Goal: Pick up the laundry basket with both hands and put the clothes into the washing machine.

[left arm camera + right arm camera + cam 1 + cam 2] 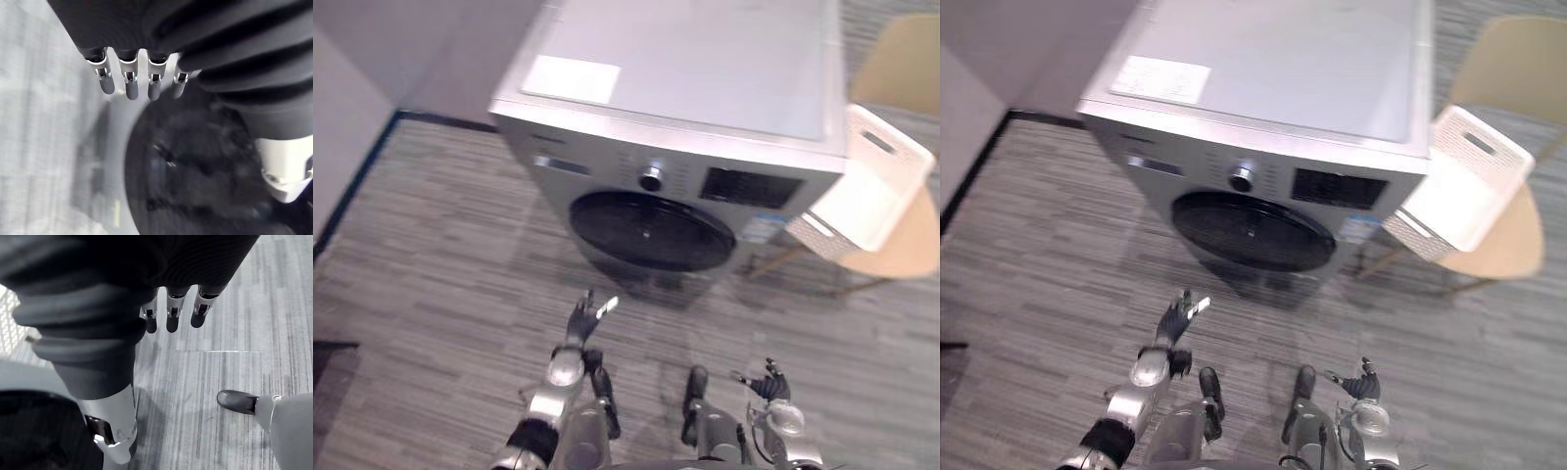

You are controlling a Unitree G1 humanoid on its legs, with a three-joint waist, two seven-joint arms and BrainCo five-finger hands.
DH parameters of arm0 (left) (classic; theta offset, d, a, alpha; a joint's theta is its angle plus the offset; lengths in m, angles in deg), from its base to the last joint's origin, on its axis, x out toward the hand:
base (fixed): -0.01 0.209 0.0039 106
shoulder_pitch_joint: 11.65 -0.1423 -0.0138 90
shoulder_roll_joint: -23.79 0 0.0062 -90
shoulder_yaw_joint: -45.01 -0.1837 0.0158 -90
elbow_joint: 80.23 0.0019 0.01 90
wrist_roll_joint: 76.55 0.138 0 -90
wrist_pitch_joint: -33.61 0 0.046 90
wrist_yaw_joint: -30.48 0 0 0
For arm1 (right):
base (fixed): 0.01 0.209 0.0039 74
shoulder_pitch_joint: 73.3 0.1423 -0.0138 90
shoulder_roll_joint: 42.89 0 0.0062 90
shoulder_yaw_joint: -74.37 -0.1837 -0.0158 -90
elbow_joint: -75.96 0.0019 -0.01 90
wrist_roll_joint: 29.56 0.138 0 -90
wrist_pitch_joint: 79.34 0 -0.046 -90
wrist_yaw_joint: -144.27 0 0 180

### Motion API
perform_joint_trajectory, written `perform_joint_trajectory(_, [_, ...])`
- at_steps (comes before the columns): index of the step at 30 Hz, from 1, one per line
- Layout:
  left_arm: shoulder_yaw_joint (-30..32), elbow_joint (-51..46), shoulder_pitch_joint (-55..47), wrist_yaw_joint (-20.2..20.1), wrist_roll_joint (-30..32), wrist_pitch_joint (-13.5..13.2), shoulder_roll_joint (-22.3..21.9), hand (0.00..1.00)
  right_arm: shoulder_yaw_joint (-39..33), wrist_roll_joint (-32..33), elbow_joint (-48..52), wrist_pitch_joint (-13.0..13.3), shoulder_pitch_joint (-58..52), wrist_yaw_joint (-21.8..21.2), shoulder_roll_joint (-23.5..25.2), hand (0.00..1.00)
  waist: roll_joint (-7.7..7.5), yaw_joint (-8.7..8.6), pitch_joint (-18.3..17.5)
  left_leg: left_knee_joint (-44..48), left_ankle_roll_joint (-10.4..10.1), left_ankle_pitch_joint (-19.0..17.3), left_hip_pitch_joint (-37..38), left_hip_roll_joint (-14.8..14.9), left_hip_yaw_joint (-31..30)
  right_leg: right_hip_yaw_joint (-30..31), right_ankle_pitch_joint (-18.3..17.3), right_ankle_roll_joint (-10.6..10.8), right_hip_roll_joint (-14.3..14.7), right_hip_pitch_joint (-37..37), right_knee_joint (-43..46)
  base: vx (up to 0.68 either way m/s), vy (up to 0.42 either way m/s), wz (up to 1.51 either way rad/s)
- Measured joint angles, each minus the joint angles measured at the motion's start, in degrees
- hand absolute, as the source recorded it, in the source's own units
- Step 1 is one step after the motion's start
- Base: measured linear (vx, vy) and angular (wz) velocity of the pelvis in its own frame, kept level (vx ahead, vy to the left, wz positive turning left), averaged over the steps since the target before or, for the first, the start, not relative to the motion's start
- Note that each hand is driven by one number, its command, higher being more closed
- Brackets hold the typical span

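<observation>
Both head eyes look steeply down, sharing the washing machine (675, 127); wrist cameras closely face its door (195, 166) and the floor (220, 377).

fingers (129, 85): I read silver with dark tips, and a dark ribbed cover behind them
washing machine (705, 88): silver-grey, straight ahead of the fingers
door (651, 230): glossy black
label (570, 78): white on the grey lid
laundry basket (871, 181): white with a lattice-holed side, far right of the fingers
chair (911, 250): pale tan
floor (440, 245): grey with thin streaky stripes
</observation>
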Motion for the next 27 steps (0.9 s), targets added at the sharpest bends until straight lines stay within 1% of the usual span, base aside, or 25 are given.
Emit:
perform_joint_trajectory(1, [2.78,2.51,-1.24,-0.72,0.73,0.0,0.72,0.0,-0.33,-0.38,-0.88,-0.13,1.35,-0.51,0.23,0.0,-0.51,0.66,-0.19,0.16,0.46,-0.31,-0.03,-1.14,-1.08,-1.36,0.01,0.1,-0.72,1.26,-0.66,0.12,0.109,0.71])
perform_joint_trajectory(3, [7.75,7.91,-2.4,-0.81,1.75,0.55,2.01,0.0,-0.37,-1.21,-2.24,-0.11,3.11,-0.7,0.42,0.0,-1.31,1.28,-0.56,0.18,1.06,-0.9,0.44,-3.21,-3.22,-4.35,-0.31,1.57,-2.07,4.2,-1.68,0.14,0.103,0.74])
perform_joint_trajectory(4, [10.01,10.23,-2.85,-0.69,2.68,0.8,2.03,0.0,-0.6,-1.53,-2.88,-0.09,3.64,-0.73,0.4,0.0,-1.39,1.42,-0.58,0.66,1.57,-1.72,0.96,-3.96,-4.11,-5.79,-0.86,2.29,-2.74,5.76,-1.29,0.16,0.119,0.68])
perform_joint_trajectory(5, [12.76,11.56,-4.38,-0.49,2.81,1.22,1.97,0.0,-0.91,-1.57,-3.37,-0.09,4.18,-0.76,0.93,0.0,-1.69,1.74,-0.7,2.52,2.06,-3.82,1.17,-5.01,-4.98,-6.95,-2.38,2.86,-4.21,6.73,0.97,0.13,0.108,0.57])
perform_joint_trajectory(7, [13.82,12.38,-6.59,-0.36,3.26,1.64,1.71,0.0,-0.9,-1.56,-3.54,-0.07,4.35,-0.8,0.91,0.0,-1.58,2.54,-0.83,4.88,2.37,-7.2,1.16,-5.09,-6.36,-6.68,-4.55,2.36,-6.74,5.92,8.38,0.09,0.096,0.38])
perform_joint_trajectory(8, [13.79,12.55,-8.18,0.04,3.25,1.94,1.4,0.0,-0.82,-1.55,-3.58,-0.12,3.95,-0.83,1.1,0.0,-1.54,2.78,-0.86,5.22,2.92,-8.5,2.25,-5.82,-7.54,-3.29,-5.07,-0.11,-9.76,2.75,19.57,0.08,0.12,0.59])
perform_joint_trajectory(9, [13.8,12.48,-8.84,0.79,3.23,2.03,1.22,0.0,-0.26,-1.55,-3.52,-0.13,3.46,-0.94,1.91,0.0,-1.71,2.69,-0.89,5.57,3.64,-9.24,3.99,-6.69,-9.94,4.28,-2.31,-4.59,-11.34,-2.68,31.96,0.18,0.168,0.7])
perform_joint_trajectory(10, [13.86,12.47,-9.09,0.95,3.2,2.08,1.46,0.0,-0.01,-1.56,-3.56,-0.13,2.89,-1.06,2.63,0.0,-2.05,2.68,-1.09,5.63,3.86,-9.43,4.45,-6.71,-11.39,8.69,-1.05,-4.82,-10.91,-5.63,37.19,0.25,0.075,0.96])
perform_joint_trajectory(11, [14.83,12.03,-9.2,1.68,3.12,2.08,1.6,0.0,0.34,-1.56,-4.1,-0.14,2.46,-1.62,4.55,0.0,-2.49,2.55,-1.37,5.57,4.41,-9.62,4.84,-7.1,-14.43,14.51,-6.38,-3.58,-7.45,-9.53,43.78,0.31,0.016,1.18])
perform_joint_trajectory(12, [16.37,11.82,-8.6,1.86,3.03,2.06,1.03,0.0,0.45,-1.55,-4.15,-0.17,2.33,-1.84,6.02,0.0,-3.38,2.39,-1.48,5.2,4.53,-9.68,5.62,-7.72,-17.64,17.33,-10.87,-3.71,-3.41,-11.89,45.48,0.25,-0.047,1.28])
perform_joint_trajectory(13, [17.38,11.72,-8.11,1.94,2.86,2.06,0.67,0.0,0.74,-1.51,-4.09,-0.17,2.32,-1.85,6.4,0.0,-3.65,2.34,-1.54,5.01,4.58,-9.75,6.15,-8.13,-19.18,18.47,-12.46,-3.88,-1.67,-12.76,44.89,0.26,-0.067,1.42])
perform_joint_trajectory(14, [18.32,10.79,-7.2,2.03,1.84,2.0,-0.46,0.0,1.25,-1.51,-3.74,-0.16,2.28,-1.9,6.56,0.0,-3.89,2.52,-1.66,4.47,4.56,-9.8,7.31,-9.42,-22.53,21.09,-14.44,-4.18,1.69,-14.8,42.33,0.25,-0.099,1.68])
perform_joint_trajectory(15, [18.56,10.05,-6.18,2.12,0.92,1.58,-2.01,0.0,1.35,-1.49,-2.05,-0.18,1.95,-1.88,6.41,0.0,-3.75,2.04,-1.65,4.56,4.23,-9.59,8.07,-10.93,-26.49,24.33,-15.02,-3.66,4.57,-16.87,38.4,0.25,-0.116,1.88])
perform_joint_trajectory(16, [18.97,9.67,-5.78,2.17,0.58,1.48,-2.88,0.0,1.42,-1.49,-0.92,-0.14,1.68,-1.9,6.36,0.0,-3.71,1.32,-1.68,4.94,4.2,-9.67,8.16,-11.6,-28.56,26.14,-14.95,-3.55,5.59,-17.68,35.95,0.26,-0.165,2.25])
perform_joint_trajectory(17, [20.22,9.71,-4.89,2.34,0.02,1.14,-4.55,0.0,1.41,-1.49,0.43,-0.16,1.52,-1.89,6.27,0.0,-4.19,0.49,-1.9,5.51,3.63,-10.1,8.58,-13.19,-33.1,30.57,-14.45,-3.01,7.05,-18.47,30.89,0.26,-0.227,2.28])
perform_joint_trajectory(18, [20.63,9.77,-4.89,2.74,-0.53,1.13,-5.42,0.0,1.62,-1.49,0.76,-0.16,1.53,-1.91,6.13,0.0,-4.1,0.17,-2.04,6.21,2.53,-10.87,8.8,-14.67,-36.71,34.05,-12.6,-2.81,7.34,-18.16,24.72,0.27,-0.262,2.23])
perform_joint_trajectory(19, [20.77,9.76,-4.95,2.89,-0.62,1.11,-5.61,0.0,2.03,-1.49,0.93,-0.09,1.52,-1.91,6.01,0.0,-5.14,0.21,-2.69,6.97,2.0,-11.62,8.98,-15.24,-38.37,35.04,-9.94,-3.32,6.91,-17.89,23.12,0.3,-0.334,1.88])
perform_joint_trajectory(20, [21.88,9.84,-4.87,2.98,-0.71,1.12,-6.7,0.0,2.42,-1.5,0.69,-0.11,1.44,-2.0,5.86,0.0,-4.31,0.68,-3.07,8.41,0.69,-12.99,9.11,-14.77,-40.23,33.14,-6.44,-4.03,6.98,-16.74,24.27,0.32,-0.339,1.48])
perform_joint_trajectory(21, [22.62,9.75,-5.58,2.98,-0.79,1.06,-7.72,0.0,2.45,-1.57,0.73,-0.13,1.94,-2.05,5.71,0.0,-2.74,1.88,-3.83,8.82,0.26,-13.01,8.66,-12.38,-38.75,29.21,-7.06,-4.84,7.03,-15.65,23.69,0.32,-0.315,1.39])
perform_joint_trajectory(22, [22.84,9.75,-5.98,2.98,-0.8,1.05,-8.05,0.0,2.65,-1.57,0.82,-0.12,2.29,-2.2,5.77,0.0,-2.16,1.81,-4.2,9.0,-0.07,-12.8,8.63,-11.06,-37.08,26.98,-7.32,-5.13,6.96,-14.88,23.17,0.3,-0.252,1.33])
perform_joint_trajectory(23, [22.89,9.74,-6.13,2.96,-0.8,1.07,-8.51,0.0,2.8,-1.63,0.8,-0.18,2.69,-2.95,5.86,0.0,-1.18,1.52,-4.28,9.25,-1.25,-12.5,8.7,-8.06,-32.28,22.85,-7.48,-5.75,6.99,-12.47,22.11,0.26,-0.233,1.23])
perform_joint_trajectory(24, [22.94,9.74,-6.13,2.98,-0.8,1.08,-8.64,0.0,3.35,-1.71,0.8,-0.18,2.8,-3.07,5.9,0.0,-1.02,1.34,-4.3,9.38,-1.94,-12.12,8.92,-6.41,-29.07,21.04,-7.75,-6.38,7.13,-10.94,21.38,0.27,-0.298,1.51])
perform_joint_trajectory(25, [22.9,9.73,-5.94,2.96,-0.79,1.11,-8.93,0.0,4.05,-2.07,0.95,-0.17,2.77,-3.11,6.05,0.0,-1.11,1.23,-4.28,9.44,-3.38,-11.42,9.13,-3.35,-22.06,17.39,-7.95,-6.85,7.03,-7.94,19.98,0.16,-0.25,1.4])
perform_joint_trajectory(26, [22.71,9.72,-5.68,2.89,-0.76,1.11,-9.09,0.0,4.07,-2.14,1.3,-0.13,2.67,-3.1,6.08,0.0,-1.23,1.05,-4.28,9.45,-3.64,-11.19,9.45,-1.02,-15.7,14.77,-8.15,-7.24,6.8,-5.59,18.46,0.11,-0.227,1.56])
perform_joint_trajectory(27, [22.26,9.71,-4.81,2.89,-0.67,1.12,-9.23,0.0,3.7,-2.11,1.71,-0.11,2.69,-3.11,5.87,0.0,-1.6,1.14,-4.27,8.83,-3.75,-10.81,10.11,1.48,-7.42,12.48,-8.1,-7.42,6.85,-3.57,16.61,0.03,-0.154,1.2])
